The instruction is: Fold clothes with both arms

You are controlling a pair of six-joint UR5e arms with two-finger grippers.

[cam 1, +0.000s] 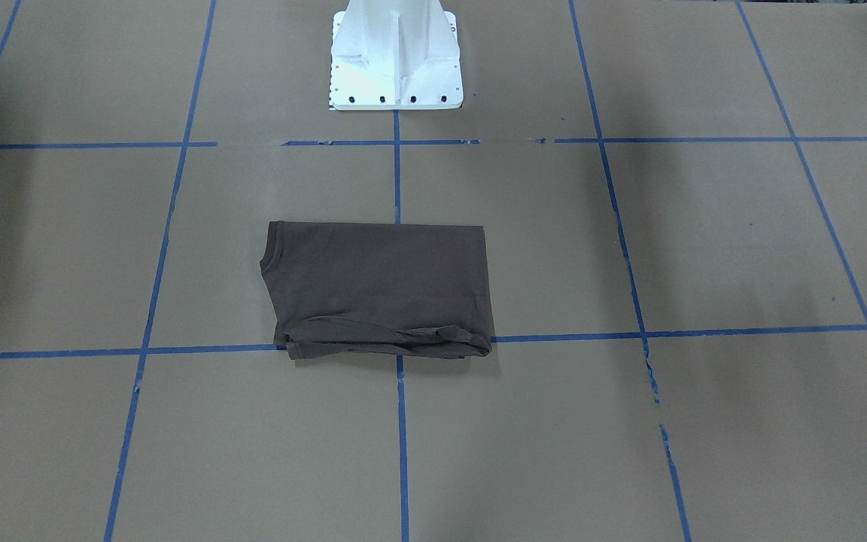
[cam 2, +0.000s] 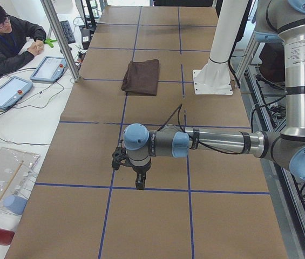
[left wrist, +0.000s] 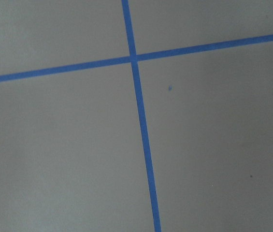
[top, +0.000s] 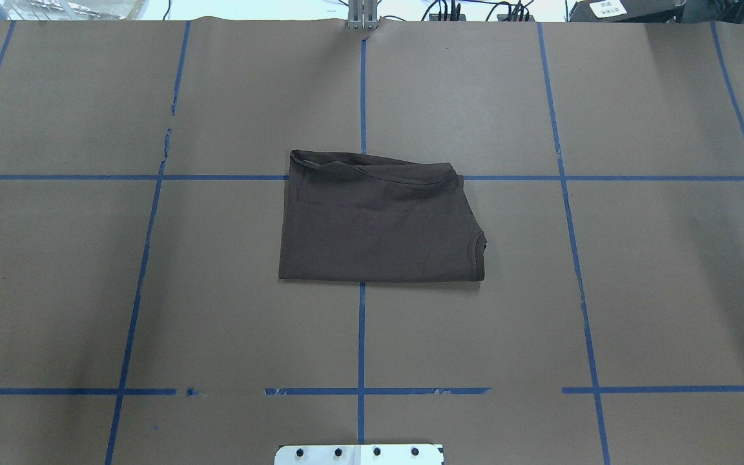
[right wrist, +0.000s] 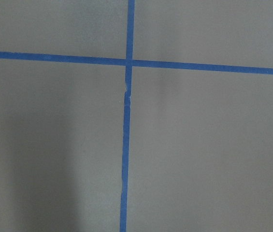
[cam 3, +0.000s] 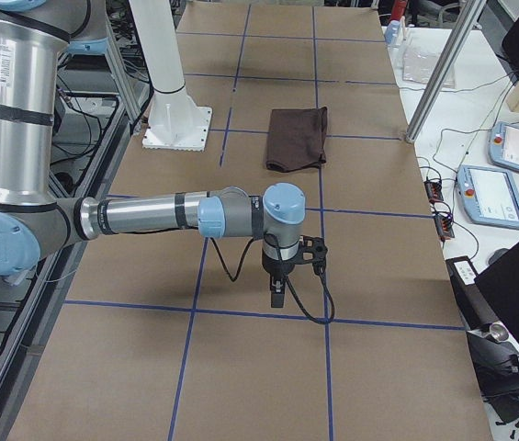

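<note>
- We see a dark brown T-shirt (top: 378,223) of soft, matte cotton, folded into a rough rectangle.
- Its near edge and left edge in the overhead view lie straight and flat. Its far edge is bunched into a thick, wrinkled roll.
- A curved notch with a ribbed hem shows at the fold's right edge in the overhead view.
- The shirt lies in the middle of the table (top: 604,290), in front of the white metal base (cam 1: 396,60) and apart from it.
- The table is covered with smooth brown paper, marked into squares by blue tape lines (top: 361,336). The shirt lies across the centre line, and its bunched edge lies along a cross line.
- The left arm (cam 2: 217,143) and right arm (cam 3: 149,216) are silver-grey tubes with light-blue caps. Each reaches out over one end of the table, well apart from the shirt.
- The left gripper (cam 2: 140,186) and right gripper (cam 3: 277,296) point down above bare paper. We cannot tell whether their fingers are spread or pressed together.
- Both wrist views show only paper and a tape crossing.
- Beside the table, a seated person (cam 2: 6,38) faces two tablets (cam 2: 49,68) near a slanted metal post (cam 2: 60,40).
</note>
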